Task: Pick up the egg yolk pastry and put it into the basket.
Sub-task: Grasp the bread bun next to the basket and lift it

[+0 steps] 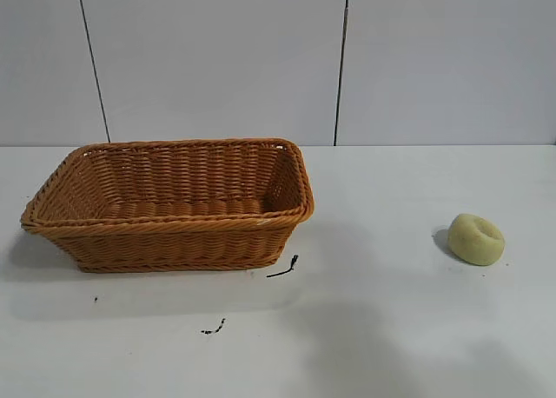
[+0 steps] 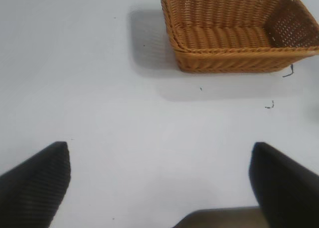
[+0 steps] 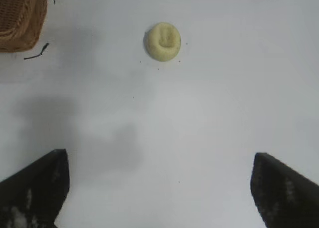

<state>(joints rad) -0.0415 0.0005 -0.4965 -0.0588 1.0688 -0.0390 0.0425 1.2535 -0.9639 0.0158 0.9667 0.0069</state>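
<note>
Right gripper [image 3: 159, 188] spread wide, dark fingers [image 3: 35, 188] apart over bare white tabletop [image 3: 209, 113], nothing between them. Well ahead of the fingertips, the small pale yellow-green rounded egg yolk pastry [image 3: 162, 41], dimpled on top, alone on the table and untouched. Farther off to one side, the large orange-brown woven wicker basket [image 1: 174, 202], well apart from the pastry [image 1: 476, 239], with nothing visible inside. Left gripper [image 2: 159, 188] likewise wide open, parked over bare table, facing the basket [image 2: 234, 31]. Likely risks: soft, rounded lump squashed or dented by too hard a squeeze; nudged and slid away by one finger landing first if off centre; caught too shallowly and dropped over the table short of the braided rim.
</note>
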